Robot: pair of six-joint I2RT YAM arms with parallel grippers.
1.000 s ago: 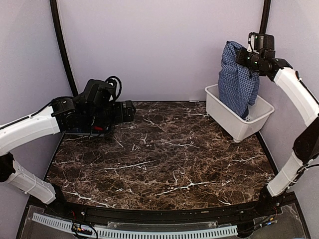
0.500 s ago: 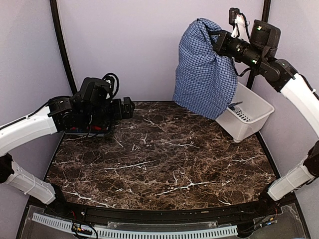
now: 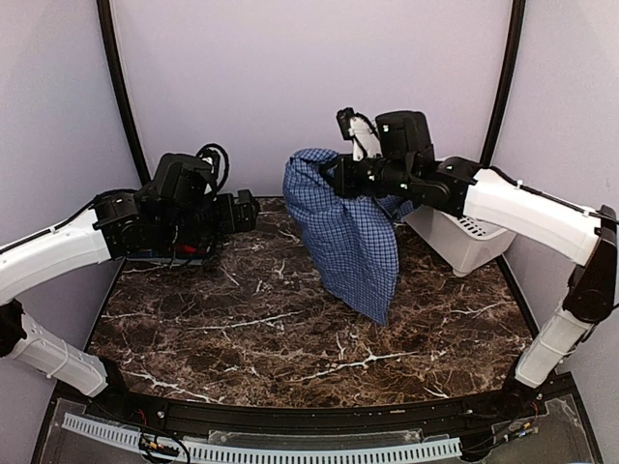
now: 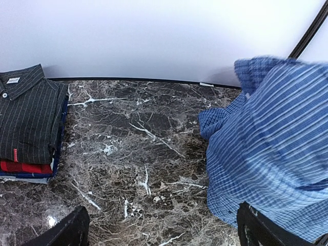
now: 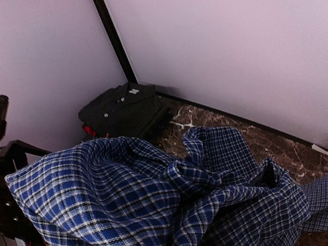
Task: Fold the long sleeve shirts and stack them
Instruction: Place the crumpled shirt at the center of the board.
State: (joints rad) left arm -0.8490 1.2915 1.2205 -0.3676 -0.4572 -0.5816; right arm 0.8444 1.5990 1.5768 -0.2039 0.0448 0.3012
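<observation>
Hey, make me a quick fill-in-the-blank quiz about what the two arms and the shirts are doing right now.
1. The right gripper holds the ____ checked shirt up over the table.
2. The left gripper is ____ and holds nothing.
3. By the back wall, the dark shirt lies folded on top of a ____ one.
Missing words: blue; open; red.

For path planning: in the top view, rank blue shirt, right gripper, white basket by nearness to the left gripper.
From the left gripper:
1. blue shirt, hanging mid-table
2. right gripper, clamping the shirt's top
3. white basket, far right
</observation>
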